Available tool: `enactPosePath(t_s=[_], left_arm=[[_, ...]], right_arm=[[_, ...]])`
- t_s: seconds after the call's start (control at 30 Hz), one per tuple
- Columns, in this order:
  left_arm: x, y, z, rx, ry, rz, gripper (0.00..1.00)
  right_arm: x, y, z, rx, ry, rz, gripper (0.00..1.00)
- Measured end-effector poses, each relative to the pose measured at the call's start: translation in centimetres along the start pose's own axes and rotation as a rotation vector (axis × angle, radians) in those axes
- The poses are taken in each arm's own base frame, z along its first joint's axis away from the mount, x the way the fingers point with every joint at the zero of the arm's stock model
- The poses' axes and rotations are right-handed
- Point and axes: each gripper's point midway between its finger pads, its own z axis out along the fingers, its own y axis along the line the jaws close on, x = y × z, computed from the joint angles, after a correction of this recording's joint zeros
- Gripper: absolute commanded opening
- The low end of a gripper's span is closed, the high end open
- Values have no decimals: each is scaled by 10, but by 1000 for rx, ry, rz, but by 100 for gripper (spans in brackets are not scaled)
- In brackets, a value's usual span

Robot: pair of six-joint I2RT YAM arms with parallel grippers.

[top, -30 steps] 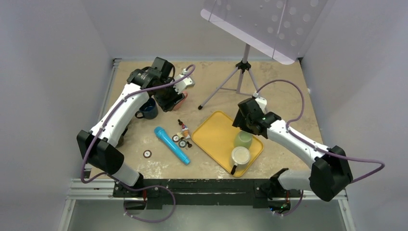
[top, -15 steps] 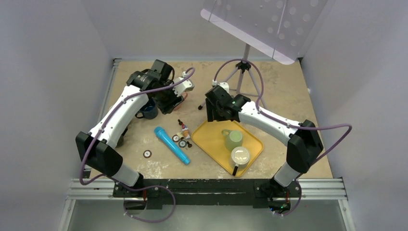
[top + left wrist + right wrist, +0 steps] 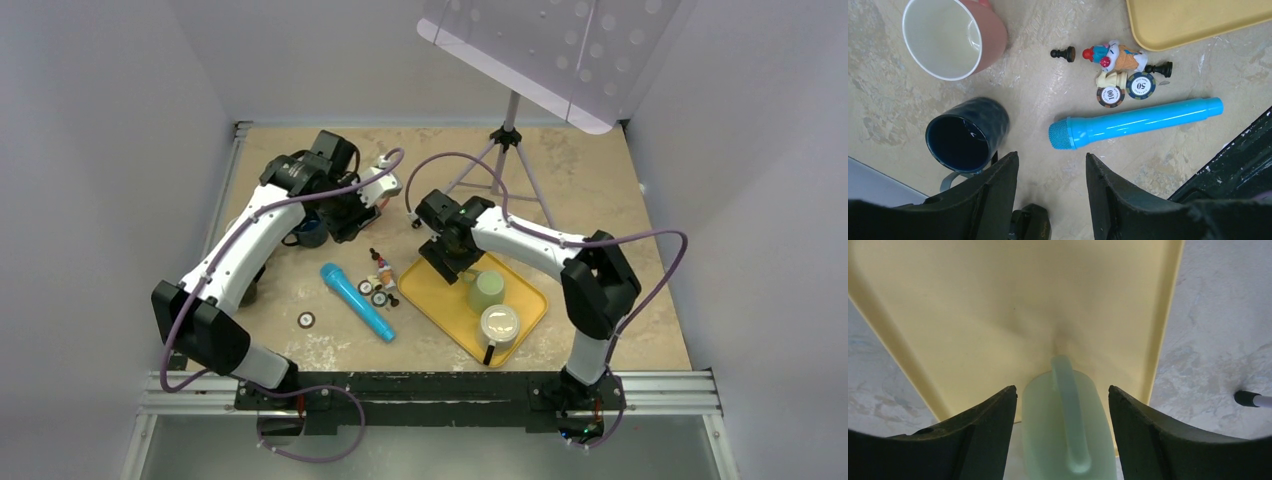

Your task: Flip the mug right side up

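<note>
On a mottled beige tabletop (image 3: 590, 220) walled in pale grey, the left gripper (image 3: 1051, 162) hangs open and empty above a glossy navy mug (image 3: 965, 137) and a blue plastic microphone (image 3: 1135, 122). Farther right, the right gripper (image 3: 1062, 390) spreads its black fingers to either side of the pale green mug (image 3: 1068, 430), whose handle faces the wrist camera, on a smooth yellow tray (image 3: 973, 305).
</note>
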Motion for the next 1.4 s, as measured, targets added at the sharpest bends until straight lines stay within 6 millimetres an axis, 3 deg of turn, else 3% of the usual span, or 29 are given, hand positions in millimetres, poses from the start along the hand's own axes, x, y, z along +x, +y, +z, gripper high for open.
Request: enactPosePath(t_s=[0.2,0.3,0.37,0.6,0.73,0.8,0.87,0.93,1.03,1.17,1.27,1.4], left_arm=[[1,-2,-2,2,-8,1,56],[1,-3,-3,1,-13,1,55],[1,-3,-4,2,-14,1,55],[0,-6,-5,16,-22,1,55],[-3,-18,-11,73,-49,-2,57],[-9,-27,-20,116,-89,-6,58],[-19,-36,-34,165,-152,-14,62],[-30,-46,-55,218,-239,-17,66],[-51,-65,-104,319,-421,-13,74],[-71,-93,-163,394,-632,20,79],[-83,-113,-201,456,-772,5,83],[-96,-132,-231,570,-880,-44,85]], right_arm=[[16,3,15,-17,86,-82,30],[20,4,24,-17,117,-99,20],[22,4,27,-16,128,-113,0],[19,2,26,-3,122,-114,0],[-3,-10,14,68,34,-73,0],[-25,-18,-8,93,-84,-28,0],[-48,-24,-43,94,-237,30,0],[-74,-32,-95,76,-445,109,0],[-103,-45,-199,-1,-834,253,0],[-100,-52,-307,-160,-1251,400,0],[-89,-46,-350,-315,-1453,475,0],[-89,-30,-364,-492,-1556,519,0]])
